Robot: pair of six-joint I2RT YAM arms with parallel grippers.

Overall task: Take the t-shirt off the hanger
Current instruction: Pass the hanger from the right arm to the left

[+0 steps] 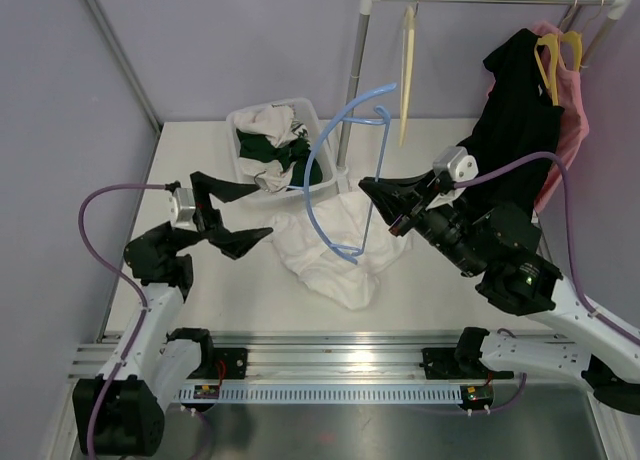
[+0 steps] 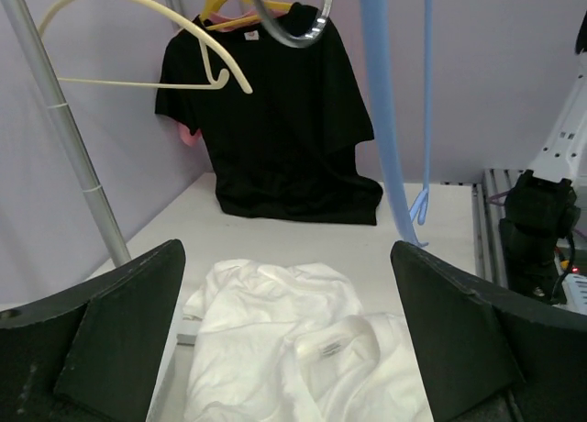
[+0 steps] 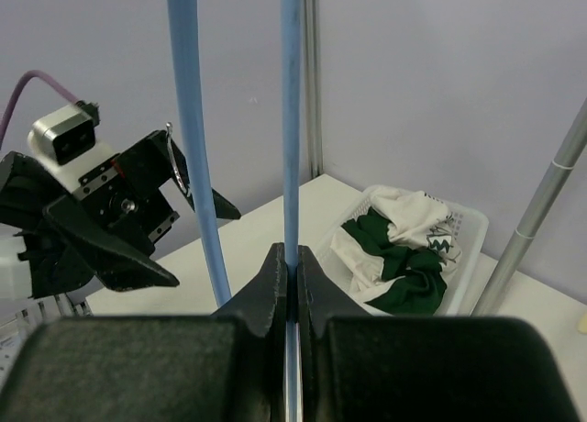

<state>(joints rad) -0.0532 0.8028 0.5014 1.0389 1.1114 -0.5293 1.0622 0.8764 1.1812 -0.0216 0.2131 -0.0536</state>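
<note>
**Left jaws wide, right jaws pinched**

The left arm rises from its base at the near left and bends toward the centre. The left gripper (image 1: 262,210) points right with both fingers (image 2: 119,339) spread as wide as they go, and nothing sits between them. The right arm reaches in from the far right, forearm angled inward. The right gripper (image 1: 365,186) points left, its fingers (image 3: 275,289) pressed together on the thin bar of the blue hanger (image 3: 291,119).
</note>
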